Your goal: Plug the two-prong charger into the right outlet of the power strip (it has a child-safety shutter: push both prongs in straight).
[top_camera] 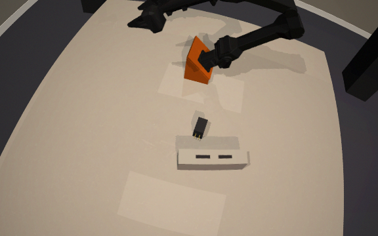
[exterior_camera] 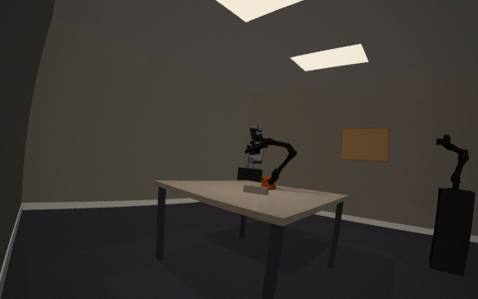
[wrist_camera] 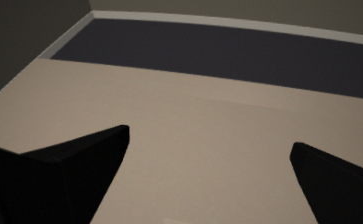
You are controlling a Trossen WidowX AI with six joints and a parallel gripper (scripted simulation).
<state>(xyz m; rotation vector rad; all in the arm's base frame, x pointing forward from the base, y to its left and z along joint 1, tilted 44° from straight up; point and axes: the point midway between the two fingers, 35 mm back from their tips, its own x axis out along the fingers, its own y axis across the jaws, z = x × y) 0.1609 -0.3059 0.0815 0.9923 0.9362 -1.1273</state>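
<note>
The black charger [top_camera: 201, 124] lies on the table between the orange arm base and the power strip in the top view, its brass-coloured prongs toward the strip. It is slightly turned relative to the strip. The pale power strip [top_camera: 186, 158] [exterior_camera: 256, 190] has two dark outlet slots on top, one on the left [top_camera: 203, 157] and one on the right [top_camera: 225, 157] in the top view. My gripper [top_camera: 133, 16] [exterior_camera: 246, 149] [wrist_camera: 211, 142] is wide open and empty, raised above the table, well away from charger and strip. The wrist view shows neither of them; the exterior view does not show the charger.
My arm rises from the orange base [top_camera: 195, 72] [exterior_camera: 265, 183] behind the charger on the table [top_camera: 77, 147] [exterior_camera: 222, 195]. A black pedestal [top_camera: 371, 65] [exterior_camera: 451, 232] stands off the table's right side. Another dark pedestal [exterior_camera: 250, 174] with a grey arm stands behind the table.
</note>
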